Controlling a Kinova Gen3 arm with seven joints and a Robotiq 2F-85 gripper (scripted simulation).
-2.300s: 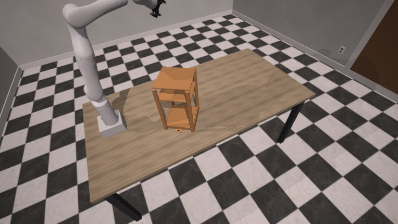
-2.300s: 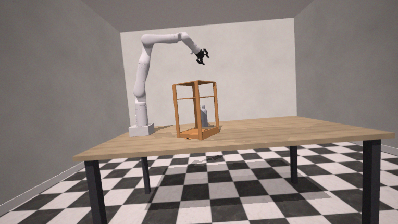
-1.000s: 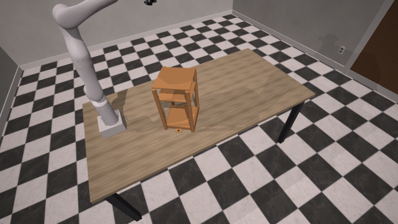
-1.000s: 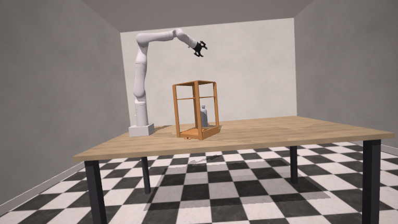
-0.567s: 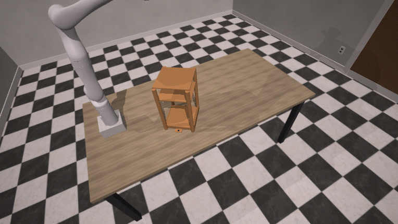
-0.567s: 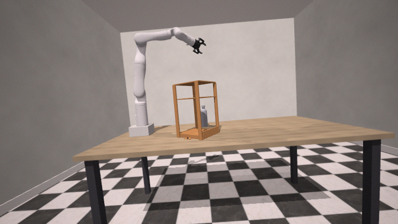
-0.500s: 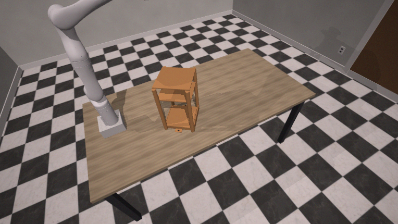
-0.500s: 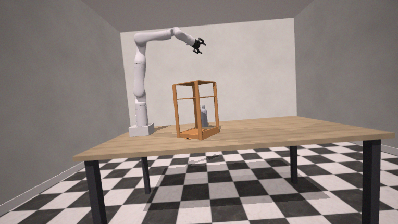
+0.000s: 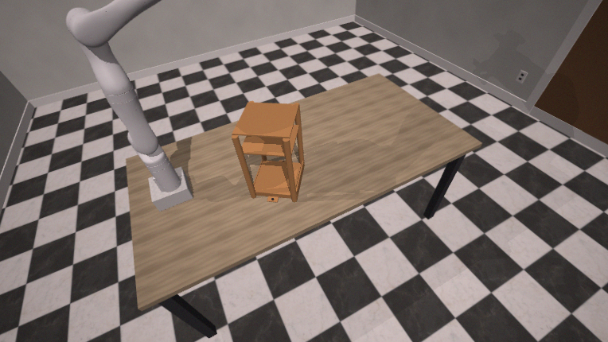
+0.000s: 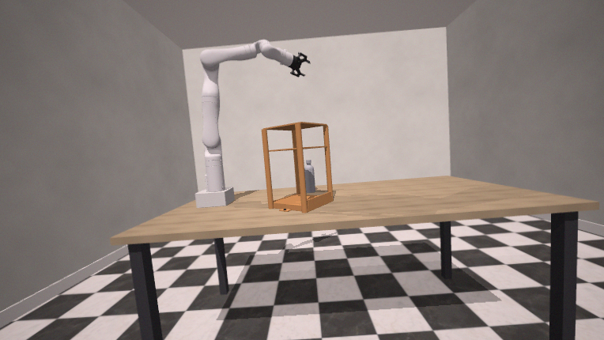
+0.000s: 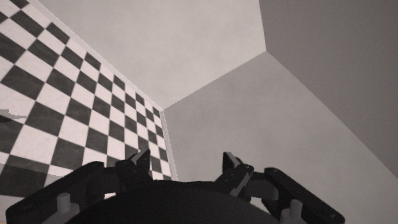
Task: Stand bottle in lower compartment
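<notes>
The black two-finger gripper [image 10: 306, 69] [image 11: 186, 160] hangs high, fingers spread on nothing. Behind the orange wooden shelving unit [image 9: 287, 169] [image 10: 299, 168] stands the pale grey-blue bottle [image 10: 310, 179] — probably smooth, tippy; I'd grip mid-body.

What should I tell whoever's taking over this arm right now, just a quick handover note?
Black two-finger gripper: open, raised above the orange shelving unit, holding nothing.
Grey bottle: upright, cap up, seen through the unit's frame; it looks to be on the wooden table behind the unit, not in it.
Done: no placement.
Left: grasp the bottle, stand it in the lower compartment, whole base behind the front lip, release.
</notes>
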